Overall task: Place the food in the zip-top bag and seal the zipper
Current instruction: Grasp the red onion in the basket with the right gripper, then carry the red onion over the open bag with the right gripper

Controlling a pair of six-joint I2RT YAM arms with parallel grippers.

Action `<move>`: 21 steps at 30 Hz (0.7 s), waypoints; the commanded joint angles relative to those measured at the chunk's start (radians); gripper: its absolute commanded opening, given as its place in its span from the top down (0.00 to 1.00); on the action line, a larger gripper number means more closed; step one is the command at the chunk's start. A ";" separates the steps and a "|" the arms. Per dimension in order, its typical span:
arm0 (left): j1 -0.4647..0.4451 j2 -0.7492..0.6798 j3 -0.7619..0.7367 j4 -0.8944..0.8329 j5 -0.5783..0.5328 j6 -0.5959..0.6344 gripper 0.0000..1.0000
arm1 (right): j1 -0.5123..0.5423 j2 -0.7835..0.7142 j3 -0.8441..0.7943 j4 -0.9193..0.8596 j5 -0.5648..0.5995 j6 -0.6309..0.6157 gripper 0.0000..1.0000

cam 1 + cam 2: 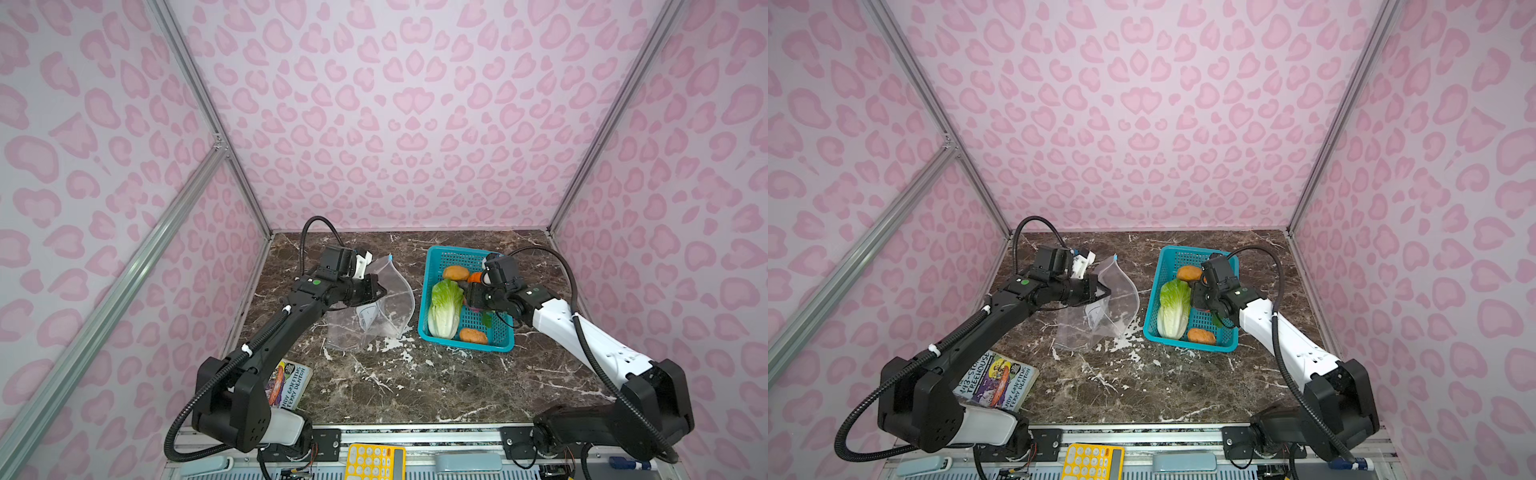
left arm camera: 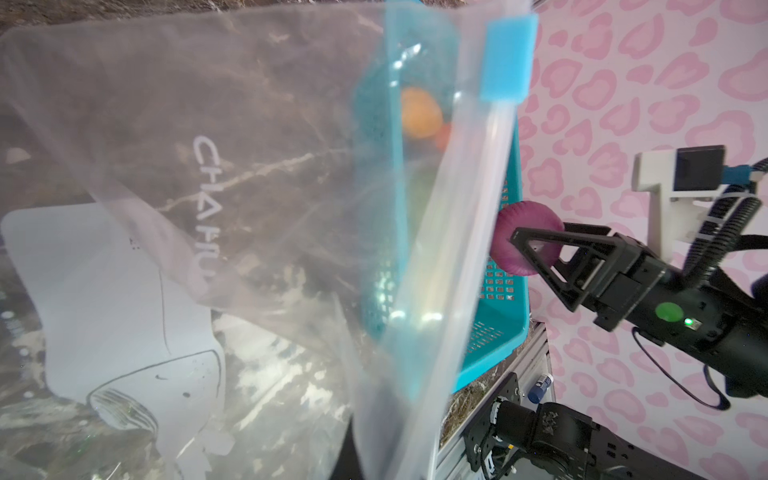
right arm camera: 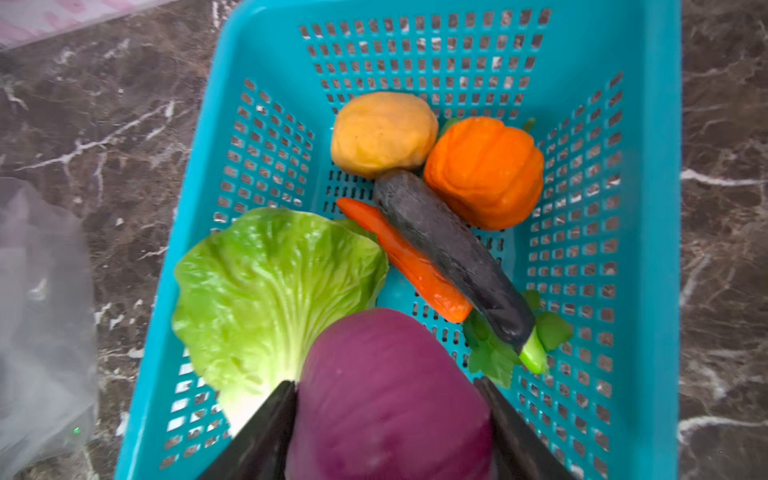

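While left pincer (image 1: pixel 381 291) pinches crinkly bag (image 1: pixel 400 305), right pincer (image 3: pixel 382 386) clamps rounded onion (image 3: pixel 390 428).

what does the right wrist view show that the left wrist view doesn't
Only the right wrist view shows the dark grey rod-shaped toy vegetable and, clearly, the green leafy toy cabbage. Only the left wrist view shows the small blue slider tab and the white label patch. Both show the teal perforated plastic basket, the round purple toy onion gripped in the right tool, and the clear plastic zip-top bag.
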 commanded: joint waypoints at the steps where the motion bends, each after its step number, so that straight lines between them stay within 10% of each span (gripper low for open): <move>1: -0.002 -0.010 0.009 0.021 0.017 -0.001 0.97 | 0.004 -0.010 -0.002 0.014 -0.008 -0.016 0.53; 21: -0.006 -0.007 0.009 0.023 0.022 -0.001 0.97 | 0.005 0.050 0.003 0.089 -0.106 0.011 0.64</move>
